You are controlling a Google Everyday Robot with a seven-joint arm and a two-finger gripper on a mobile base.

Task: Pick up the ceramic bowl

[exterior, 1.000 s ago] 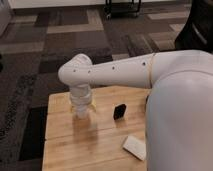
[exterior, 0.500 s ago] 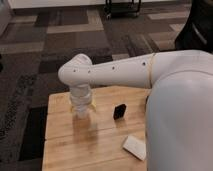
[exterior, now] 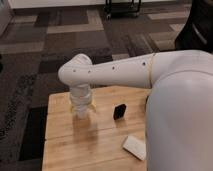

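Observation:
The ceramic bowl does not show in the camera view; it is hidden or out of view. My white arm reaches in from the right across a wooden table (exterior: 65, 150). The gripper (exterior: 81, 111) points straight down over the table's far left part, well above the surface. The wrist covers whatever lies under it.
A small black object (exterior: 119, 111) stands on the table just right of the gripper. A flat white object (exterior: 135, 147) lies near the front right. My bulky white arm covers the table's right side. Patterned dark carpet (exterior: 45, 55) surrounds the table.

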